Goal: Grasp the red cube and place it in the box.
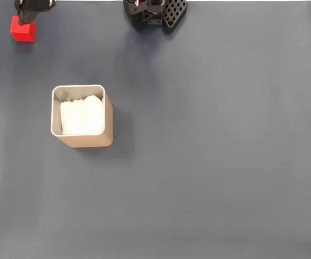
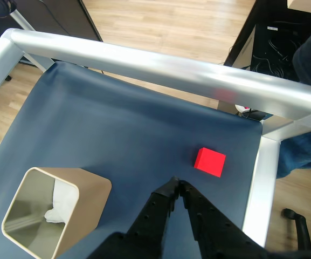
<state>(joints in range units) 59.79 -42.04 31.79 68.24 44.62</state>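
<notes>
The approach is judged in hand: the gripper [image 2: 175, 185], fingertips closed and empty, must be opened toward the cube [image 2: 209, 162] at centre right, the box [image 2: 90, 186] lower left.

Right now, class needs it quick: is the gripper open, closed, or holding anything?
Gripper: closed, holding nothing; the red cube lies apart on the mat.

red cube [image 1: 23, 31] top hidden by pincer [image 1: 27, 19]

Tool [image 2: 175, 186] closed, black fingertips [image 2: 168, 190] meeting, holding nothing, raised above the counter in the wrist view. Arm base [image 1: 155, 13] at top edge in the fixed view.
</notes>
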